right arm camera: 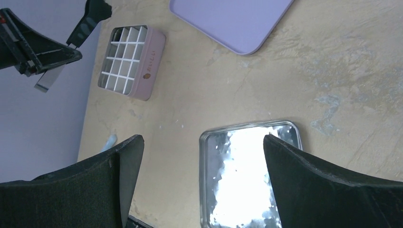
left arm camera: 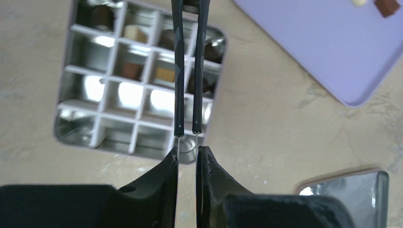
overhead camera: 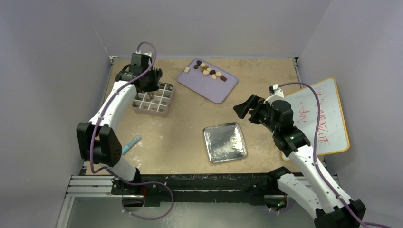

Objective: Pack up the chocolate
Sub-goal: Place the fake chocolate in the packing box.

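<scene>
The left gripper (left arm camera: 187,153) is clamped on thin black tweezers (left arm camera: 178,71); the right gripper (right arm camera: 202,138) gapes wide above a shiny silver lid (right arm camera: 247,161). To the left gripper's right lies a lavender plastic tray (overhead camera: 216,91) bearing tiny brown and cream chocolate pieces (overhead camera: 209,71) (others fill cells of the pink partitioned tin (left arm camera: 64,135) under the tweezers).
</scene>
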